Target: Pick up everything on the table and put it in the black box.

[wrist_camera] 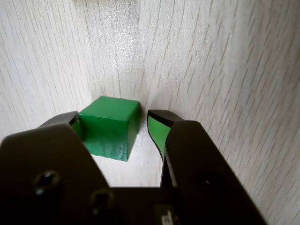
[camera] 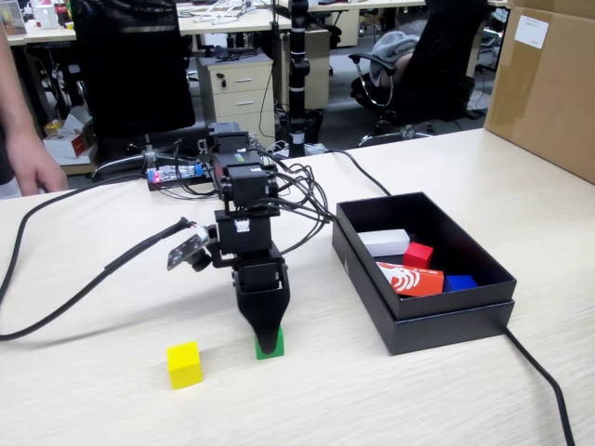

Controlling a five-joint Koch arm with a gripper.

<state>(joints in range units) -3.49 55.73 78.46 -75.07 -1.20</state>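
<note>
Black jaws (wrist_camera: pixel 115 119) stand open around the green cube (wrist_camera: pixel 108 125) on the table (wrist_camera: pixel 225 61), a gap at one side. Yellow cube (camera: pixel 184 363) sits left of them; the black box (camera: pixel 423 327), right, holds a red cube (camera: pixel 417 254).

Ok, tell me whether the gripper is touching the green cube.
Cannot tell. In the wrist view the gripper straddles the green cube: gap at right jaw, left contact unclear.
</note>
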